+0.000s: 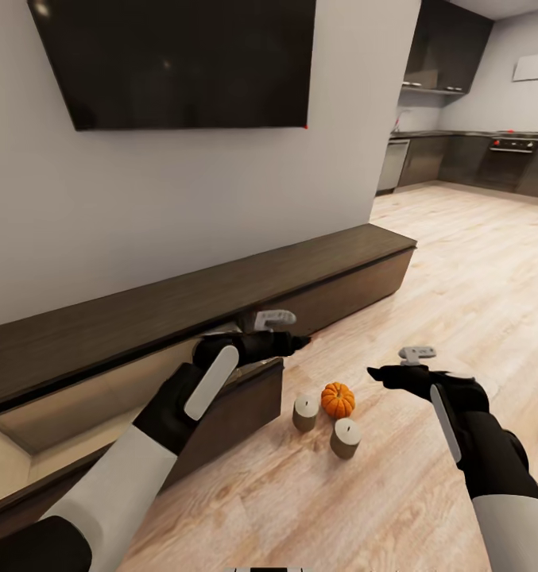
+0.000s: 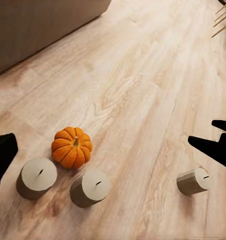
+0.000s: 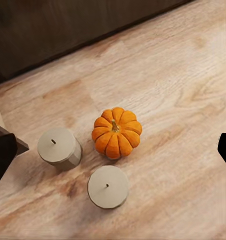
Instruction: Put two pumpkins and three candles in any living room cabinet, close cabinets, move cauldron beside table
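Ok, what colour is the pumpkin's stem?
The pumpkin has a brownish-tan stem, clearest in the right wrist view.

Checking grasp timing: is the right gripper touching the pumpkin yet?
Apart. In the head view the right gripper hovers beside the pumpkin, bare floor between them.

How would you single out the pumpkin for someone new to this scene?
Find the long, low dark-brown cabinet under the wall-mounted TV. On the wood floor by its open drawer sits a small cluster; the pumpkin is the only bright-orange, ribbed round thing, flanked by two grey candles.
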You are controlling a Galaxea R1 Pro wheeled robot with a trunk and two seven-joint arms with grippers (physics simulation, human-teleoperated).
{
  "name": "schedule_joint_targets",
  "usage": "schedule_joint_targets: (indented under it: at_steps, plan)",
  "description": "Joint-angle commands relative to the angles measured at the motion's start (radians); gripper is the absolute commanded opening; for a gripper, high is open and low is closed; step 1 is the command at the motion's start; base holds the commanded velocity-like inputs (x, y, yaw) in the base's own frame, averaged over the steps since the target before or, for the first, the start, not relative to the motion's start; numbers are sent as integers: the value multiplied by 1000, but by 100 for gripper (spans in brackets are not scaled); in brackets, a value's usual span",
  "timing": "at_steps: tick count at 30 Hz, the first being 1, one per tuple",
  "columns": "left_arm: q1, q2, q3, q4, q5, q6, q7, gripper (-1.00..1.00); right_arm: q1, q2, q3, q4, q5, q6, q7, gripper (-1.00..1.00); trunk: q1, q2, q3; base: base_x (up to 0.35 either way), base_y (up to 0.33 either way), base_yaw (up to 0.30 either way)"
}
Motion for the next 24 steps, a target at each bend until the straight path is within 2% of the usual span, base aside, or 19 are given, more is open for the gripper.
schedule_joint_targets:
  at_steps: [1,6,11,14,16,17,22,24]
  plan:
    - [0,0,-12,-8,-1,1,3,100,0,0,5,0,1,0,0,100,0,0,1,0,0,-200]
    - [0,0,-31,-20,0,3,7,100,1,1,12,0,1,0,0,100,0,0,7,0,0,-211]
    - [0,0,-35,-21,-1,3,8,100,1,1,13,0,0,-2,0,100,0,0,12,0,0,-210]
    - [0,0,-35,-10,-6,1,13,100,1,1,13,1,-3,-2,0,100,0,0,13,0,0,-39]
    - [-2,-1,-33,42,-8,-11,51,100,1,1,14,4,-5,-2,1,100,0,0,13,0,0,-4]
    - [-5,-1,-33,32,-8,-7,60,100,1,1,14,2,-5,-2,1,100,0,0,13,0,0,0]
    - [-5,4,-37,31,-5,1,213,100,1,3,15,1,-6,0,1,100,0,0,13,0,0,0]
    - [4,9,-71,33,-2,-7,262,100,1,16,19,1,-4,1,1,100,0,0,13,0,0,0]
